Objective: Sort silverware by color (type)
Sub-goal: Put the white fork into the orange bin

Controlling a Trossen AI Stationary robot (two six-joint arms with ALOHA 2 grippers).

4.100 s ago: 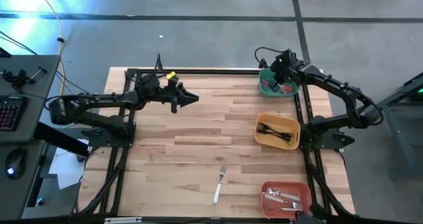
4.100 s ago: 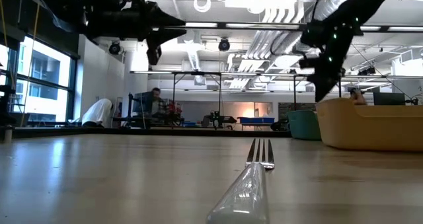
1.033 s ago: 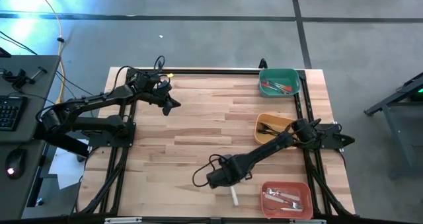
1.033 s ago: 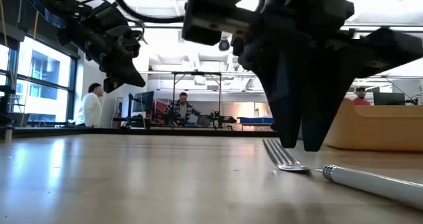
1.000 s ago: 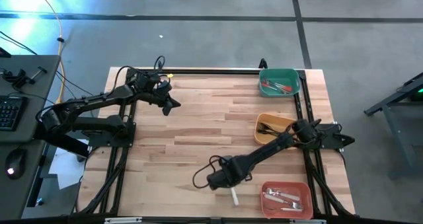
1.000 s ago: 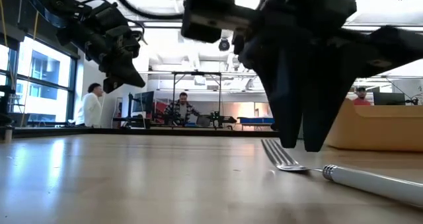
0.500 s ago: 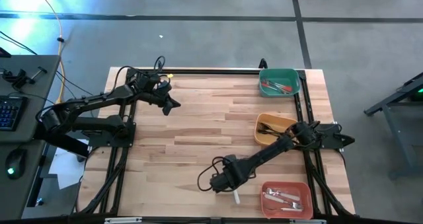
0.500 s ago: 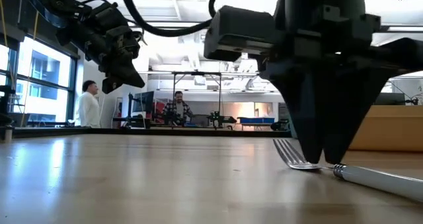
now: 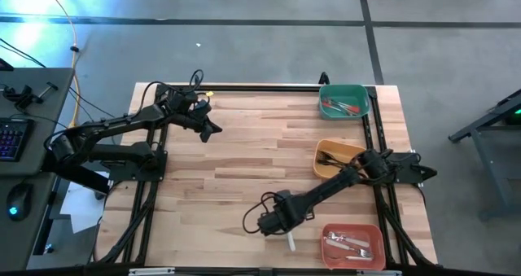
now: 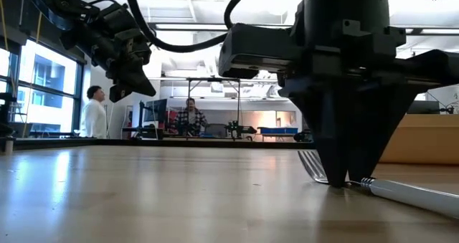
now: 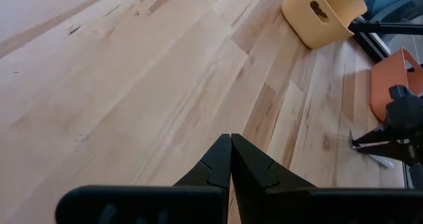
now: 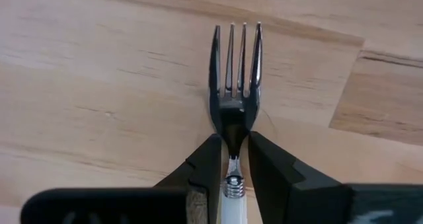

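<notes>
White-handled and steel-headed, the last loose fork lies flat on the wooden table, near its front edge and just left of the orange-red bin. The step in hand is the pick-up of this fork: the right gripper is down at the tabletop with its two fingers still slightly open around the fork's narrow neck, one on each side, just behind the tines and just ahead of the metal collar where the handle starts. In the low view the fingertips reach the wood at that same spot, the tines poking out on one side and the handle running off on the other. The fingers have yet to pinch it, and whether the pads are already touching the metal is hard to confirm from here.

Other silverware already sits sorted: pale-handled pieces in the orange-red bin, dark ones in the yellow bin, red ones in the green bin. The next move probably calls for closing the fingers, a straight lift, then a short carry to the orange-red bin, keeping the long handle from swinging.

The left gripper waits over the far-left part of the table, its fingers pressed together on nothing.
</notes>
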